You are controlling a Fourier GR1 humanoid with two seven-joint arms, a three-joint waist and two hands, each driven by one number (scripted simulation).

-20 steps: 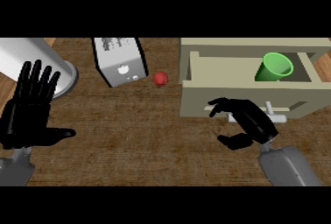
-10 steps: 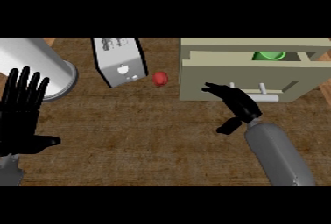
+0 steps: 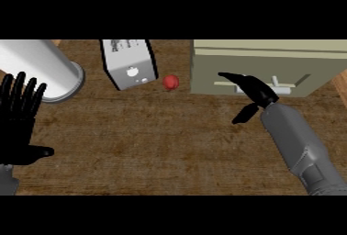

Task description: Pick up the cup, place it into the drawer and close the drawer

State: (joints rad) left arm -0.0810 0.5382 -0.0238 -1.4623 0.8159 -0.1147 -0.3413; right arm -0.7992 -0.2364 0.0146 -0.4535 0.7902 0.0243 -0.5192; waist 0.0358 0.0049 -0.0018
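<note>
The right hand (image 3: 252,90) lays straight fingers against the pale olive box-shaped drawer (image 3: 261,69), beside its white bar handle (image 3: 278,87). The cup is hidden, presumably inside. If those fingers slip sideways, the drawer could stop ajar.

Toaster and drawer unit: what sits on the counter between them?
In the head view, a small red object lies on the wood counter between the toaster and the drawer unit.

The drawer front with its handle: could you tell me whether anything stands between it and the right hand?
Nothing visible does. The right hand lies with straight fingers against the drawer front, beside its pale handle. The red object and the white box lie off to the left, out of the way.
</note>
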